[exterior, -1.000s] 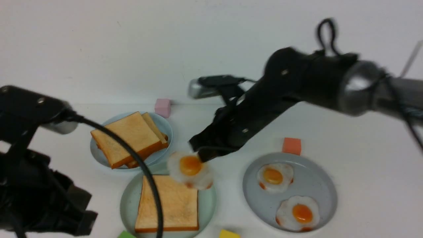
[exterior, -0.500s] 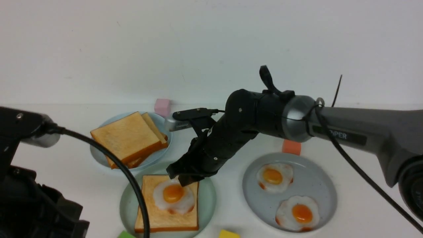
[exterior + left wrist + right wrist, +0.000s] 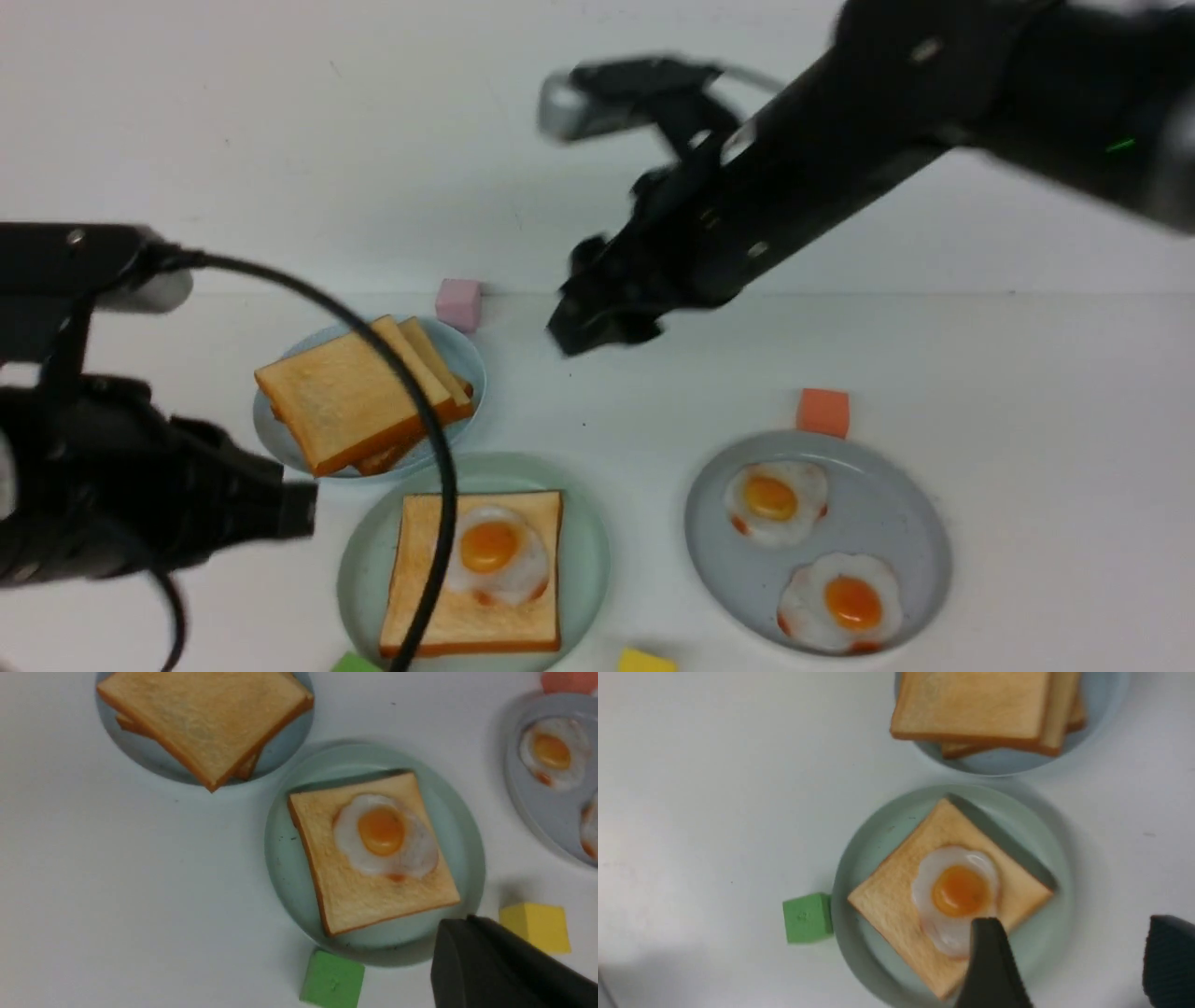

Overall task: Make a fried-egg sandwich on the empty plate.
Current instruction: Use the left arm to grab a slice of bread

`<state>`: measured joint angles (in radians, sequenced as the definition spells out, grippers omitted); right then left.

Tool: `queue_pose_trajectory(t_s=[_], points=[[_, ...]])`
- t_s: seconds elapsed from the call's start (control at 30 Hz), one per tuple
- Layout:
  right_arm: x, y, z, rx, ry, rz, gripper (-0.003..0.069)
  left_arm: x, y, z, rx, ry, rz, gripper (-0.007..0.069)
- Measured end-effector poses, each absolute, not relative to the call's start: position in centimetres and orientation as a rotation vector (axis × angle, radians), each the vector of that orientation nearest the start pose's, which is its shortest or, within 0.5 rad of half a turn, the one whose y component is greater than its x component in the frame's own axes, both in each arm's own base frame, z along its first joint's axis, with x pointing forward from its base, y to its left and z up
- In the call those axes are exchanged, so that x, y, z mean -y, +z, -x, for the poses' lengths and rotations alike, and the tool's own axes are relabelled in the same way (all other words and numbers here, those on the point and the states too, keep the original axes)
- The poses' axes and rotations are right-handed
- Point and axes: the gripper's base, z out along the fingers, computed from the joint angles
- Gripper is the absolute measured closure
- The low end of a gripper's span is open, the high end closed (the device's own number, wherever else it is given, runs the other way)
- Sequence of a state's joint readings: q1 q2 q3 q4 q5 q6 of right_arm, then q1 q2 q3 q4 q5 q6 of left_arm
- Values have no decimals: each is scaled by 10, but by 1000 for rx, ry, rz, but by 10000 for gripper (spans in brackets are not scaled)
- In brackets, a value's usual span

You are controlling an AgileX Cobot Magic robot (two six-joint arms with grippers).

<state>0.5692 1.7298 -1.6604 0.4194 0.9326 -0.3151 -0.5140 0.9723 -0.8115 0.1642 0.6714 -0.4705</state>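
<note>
- At the far left of the frame, here's the left gripper (image 3: 301, 510), dark and high over the bench (image 3: 616, 420), its fingers pressed together with nothing pinched between them.
- A black cable (image 3: 411, 392) loops out from that arm and sweeps down across the view, in front of both nearby plates.
- Left of centre, the light-blue plate (image 3: 271, 434) carries a stack of toast (image 3: 350, 392), the top slice lying askew over the ones beneath.
- At the lower left, a green block (image 3: 355, 664) peeks in from the bottom edge, close beside the green plate.
- Just above and right of the stack, there's a pink block (image 3: 458, 304) near the blue rim.
- And the main event, lower centre-left: the pale green plate (image 3: 583, 569) with one square toast slice (image 3: 476, 635) lying flat on it, and a fried egg (image 3: 504, 560) on top, orange yolk facing up!
- Upper centre, the right gripper (image 3: 602, 327) hangs blurred above the bench, well apart from the egg, fingers spread wide and holding nothing.
- Bottom centre, a yellow block (image 3: 647, 662) is cut off by the frame.
- Over on the right, the grey plate (image 3: 910, 523) holds two more fried eggs (image 3: 777, 504), with an orange block (image 3: 823, 413) just behind its rim.
</note>
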Motion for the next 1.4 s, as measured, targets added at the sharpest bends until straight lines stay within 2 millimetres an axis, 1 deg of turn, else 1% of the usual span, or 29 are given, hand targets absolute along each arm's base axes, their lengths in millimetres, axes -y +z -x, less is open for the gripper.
queue_pose_trajectory(t_s=[0.03,0.07,0.1,0.13,0.23,0.27,0.33,0.37,0.4,0.47,0.5,0.57,0.6,0.63,0.67,0.73,0.8,0.97,1.1,1.2,1.4], points=[[-228,367,-304,-2297,618,904,215,84,322,-180,-2323,-307,-104,638],[-226,371,-302,-2290,617,903,215,84,321,-184,-2330,-301,-90,638],[-219,380,-292,-2276,607,903,215,79,322,-196,-2334,-288,-38,638],[-213,384,-284,-2272,606,899,215,76,324,-205,-2340,-280,-6,638],[-204,382,-269,-2285,605,901,215,65,325,-227,-2364,-292,73,638],[-198,375,-258,-2307,602,902,215,56,323,-241,-2392,-334,145,637],[-191,365,-247,-2333,597,902,215,44,315,-260,-2433,-438,277,636],[-190,365,-246,-2336,597,902,215,40,314,-262,-2434,-439,290,636],[-187,362,-242,-2343,594,902,214,37,309,-269,-2447,-483,338,634],[-181,352,-233,-2374,589,906,214,18,294,-287,-2461,-560,460,618],[-178,349,-228,-2384,588,908,214,9,282,-297,-2469,-601,527,600],[-175,347,-223,-2390,587,908,214,-4,266,-310,-2465,-626,610,569],[-174,347,-222,-2390,587,909,214,-5,264,-311,-2465,-627,613,565],[-172,347,-219,-2388,590,909,214,-11,247,-323,-2457,-639,674,528],[-172,348,-219,-2388,590,908,214,-11,245,-324,-2457,-639,678,523],[-172,349,-217,-2382,595,906,214,-14,222,-339,-2457,-645,719,465],[-171,350,-217,-2378,595,905,214,-15,206,-348,-2450,-653,739,400],[-171,351,-217,-2376,595,905,214,-18,187,-364,-2445,-649,738,320],[-171,351,-217,-2376,595,905,214,-18,179,-377,-2421,-692,749,309],[-171,351,-217,-2377,595,905,214,-18,175,-383,-2408,-708,751,307],[-171,350,-216,-2387,595,913,214,-18,166,-387,-2413,-713,764,307]])
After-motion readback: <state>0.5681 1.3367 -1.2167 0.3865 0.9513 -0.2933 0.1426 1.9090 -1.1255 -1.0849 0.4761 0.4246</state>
